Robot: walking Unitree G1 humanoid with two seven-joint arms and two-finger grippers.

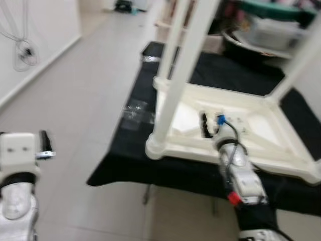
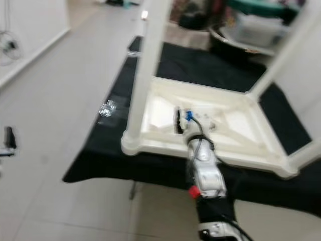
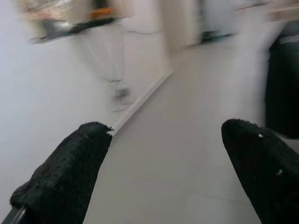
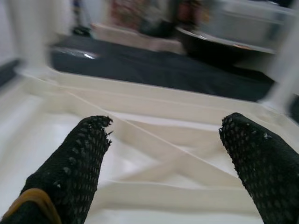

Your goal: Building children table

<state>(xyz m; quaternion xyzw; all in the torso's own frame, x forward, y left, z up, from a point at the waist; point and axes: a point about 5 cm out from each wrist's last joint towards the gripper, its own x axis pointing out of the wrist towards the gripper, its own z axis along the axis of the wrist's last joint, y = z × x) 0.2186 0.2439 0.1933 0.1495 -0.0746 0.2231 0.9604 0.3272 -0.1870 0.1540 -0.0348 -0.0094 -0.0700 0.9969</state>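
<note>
Right wrist view — the right gripper [image 4: 166, 154], fingers apart, hovers over the upturned white table [image 1: 271, 153]; left gripper [image 3: 163, 177] — also spread — hangs left above the floor [image 1: 85, 100].

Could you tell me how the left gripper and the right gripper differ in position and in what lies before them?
The right gripper reaches over the upturned white table on the black cloth, its ribbed underside between the fingers. The left gripper is held off to the robot's left, over bare floor tiles. Both are open and hold nothing.
</note>
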